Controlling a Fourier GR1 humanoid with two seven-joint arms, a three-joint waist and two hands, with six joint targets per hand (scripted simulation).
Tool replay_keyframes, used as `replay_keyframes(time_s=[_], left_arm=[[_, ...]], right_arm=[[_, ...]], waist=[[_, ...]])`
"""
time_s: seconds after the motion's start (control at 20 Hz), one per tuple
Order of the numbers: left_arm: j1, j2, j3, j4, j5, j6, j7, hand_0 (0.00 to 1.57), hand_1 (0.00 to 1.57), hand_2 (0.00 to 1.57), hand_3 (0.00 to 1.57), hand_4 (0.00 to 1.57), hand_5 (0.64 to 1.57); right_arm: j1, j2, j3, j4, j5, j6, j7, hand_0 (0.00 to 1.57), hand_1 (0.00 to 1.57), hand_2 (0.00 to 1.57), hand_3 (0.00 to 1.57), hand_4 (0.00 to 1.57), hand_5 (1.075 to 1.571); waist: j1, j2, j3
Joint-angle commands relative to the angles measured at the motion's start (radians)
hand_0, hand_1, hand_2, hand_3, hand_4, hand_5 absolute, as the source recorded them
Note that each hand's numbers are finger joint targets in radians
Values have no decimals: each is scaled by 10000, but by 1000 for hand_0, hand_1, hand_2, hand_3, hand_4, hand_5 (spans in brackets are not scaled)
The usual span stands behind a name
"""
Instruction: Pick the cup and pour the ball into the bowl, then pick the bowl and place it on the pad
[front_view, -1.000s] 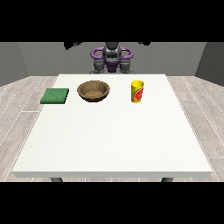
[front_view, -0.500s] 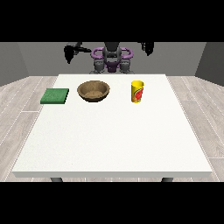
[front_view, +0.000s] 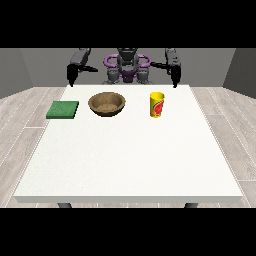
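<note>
- The yellow cup (front_view: 157, 104) is seen upright on the white table (front_view: 125, 160), its long axis vertical and its mouth pointing up, just right of the wooden bowl (front_view: 107, 104); the green pad (front_view: 63, 109) lies left of the bowl.
- Both hands, at the view's left (front_view: 71, 76) and right (front_view: 175, 76), hang beyond the cup, holding nothing; whether their fingers are released or clenched cannot be told.
- The tall cup could be tipped by a sideways approach, and the ball, which is not seen, would likely be spilled short of the bowl.

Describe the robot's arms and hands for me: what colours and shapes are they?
The arms are slim and dark grey with lighter grey blocks near the shoulders. Each ends in a small black hand: one at the view's left, one at the view's right. Purple rings sit on the torso between them. No cables or markings show.
</note>
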Motion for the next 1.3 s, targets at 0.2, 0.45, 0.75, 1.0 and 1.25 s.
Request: replay_keyframes(time_s=[0.2,0.45,0.75,1.0,1.25], left_arm=[[-1188,-243,221,2335,-538,578,-1331,0,0,0,0,0,1244],[-1351,-161,628,4046,-460,480,-2641,0,0,0,0,0,1232],[-2360,-120,1328,5779,-372,1022,-4156,0,0,0,0,0,1271],[-2636,170,1478,6963,-270,682,-4778,0,0,0,0,0,1229],[-2119,576,1009,7070,-2023,3190,-5052,1289,1289,1571,1571,789,1524]], right_arm=[[-701,-715,-753,1710,-416,899,-916,0,0,0,0,0,1562],[-929,-1165,-1160,2136,-723,1195,-711,0,0,0,0,0,1564],[-1068,-1139,-903,1838,-761,1719,-1359,0,0,0,0,0,1559],[-788,-1380,-1187,2419,-780,1917,-1662,0,0,0,0,0,1558],[-1197,-1596,-1223,2342,-1013,2074,-1170,0,0,0,0,0,1562]], waist=[[-237,54,3],[-302,114,0],[-1076,1092,-7],[-925,778,-4],[-1278,837,7]])
